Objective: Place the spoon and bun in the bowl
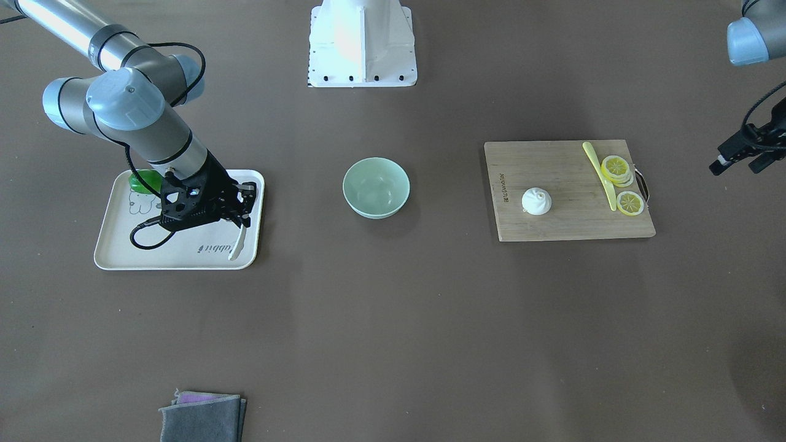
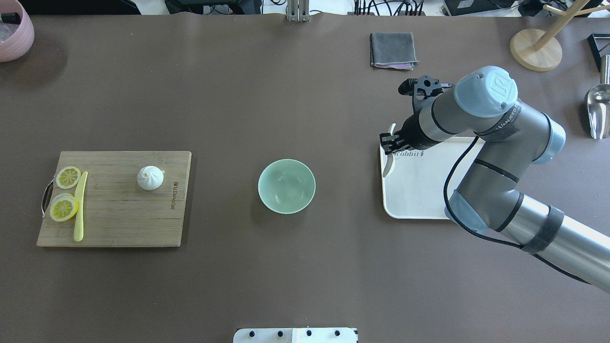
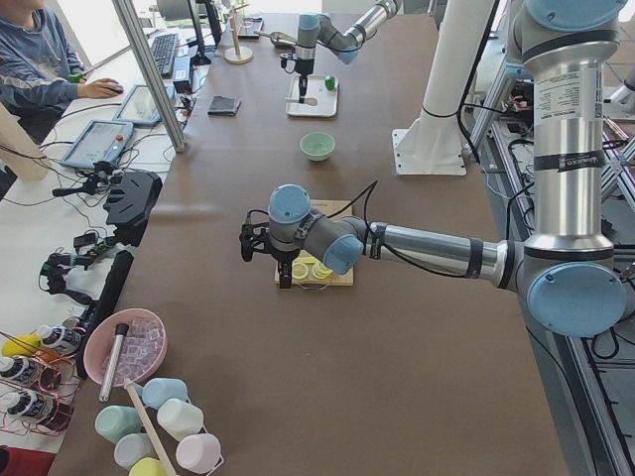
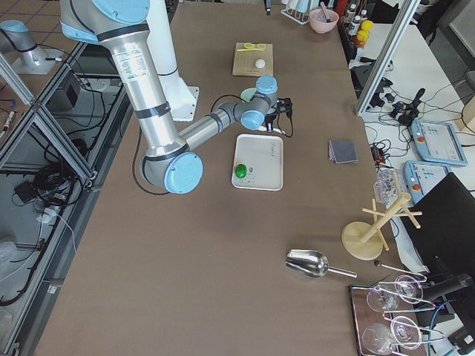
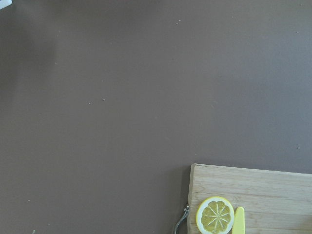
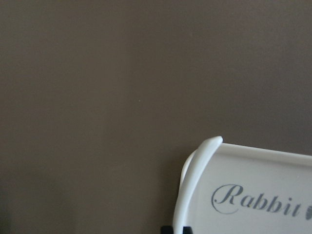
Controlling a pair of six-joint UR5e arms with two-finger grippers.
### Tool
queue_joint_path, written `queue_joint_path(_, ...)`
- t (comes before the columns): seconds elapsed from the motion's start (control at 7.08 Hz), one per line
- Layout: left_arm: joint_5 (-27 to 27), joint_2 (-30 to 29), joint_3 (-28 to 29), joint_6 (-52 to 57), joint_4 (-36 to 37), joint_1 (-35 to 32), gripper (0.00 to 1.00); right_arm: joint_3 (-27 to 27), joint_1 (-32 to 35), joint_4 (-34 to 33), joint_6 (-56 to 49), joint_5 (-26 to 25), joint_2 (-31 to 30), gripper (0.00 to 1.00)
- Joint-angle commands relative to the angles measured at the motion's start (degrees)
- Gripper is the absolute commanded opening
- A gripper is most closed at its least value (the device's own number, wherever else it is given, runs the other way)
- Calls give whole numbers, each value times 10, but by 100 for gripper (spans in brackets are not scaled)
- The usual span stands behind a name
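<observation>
The white spoon (image 1: 237,245) is in my right gripper (image 1: 244,207), which is shut on it over the corner of the cream tray (image 1: 178,253). In the right wrist view its handle (image 6: 195,175) runs up from between the fingers across the tray corner. The pale green bowl (image 1: 376,187) stands empty mid-table, well apart from the tray. The white bun (image 1: 536,201) sits upright on the wooden cutting board (image 1: 565,178). My left gripper (image 1: 739,162) hangs open and empty above the table beyond the board's lemon end. The overhead view shows the bowl (image 2: 286,186), the bun (image 2: 150,177) and the spoon (image 2: 388,164).
A yellow-green knife (image 1: 600,175) and lemon slices (image 1: 616,167) lie on the board. A green object (image 1: 142,182) sits on the tray behind my right wrist. A folded grey cloth (image 1: 202,417) lies near the operators' edge. The robot's white base (image 1: 362,43) stands behind the bowl.
</observation>
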Motion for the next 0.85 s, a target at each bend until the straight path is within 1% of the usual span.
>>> queue_joint_path(0.0, 64, -15, -8, -97, -32, 99, 98, -3, -1, -27, 60, 0, 58, 0)
queue_joint_path(0.28, 98, -56, -5, -150, -32, 161, 98, -3, -35, -25, 134, -7, 90, 0)
queue_joint_path(0.42, 108, -80, -3, -175, -31, 189, 98, 0, -63, -21, 171, -38, 97, 0)
queue_joint_path(0.56, 134, -91, -2, -186, -31, 218, 98, -1, -97, -18, 187, -84, 103, 0)
queue_joint_path(0.71, 141, -98, 3, -185, -30, 240, 98, -3, -114, -18, 208, -109, 109, 0)
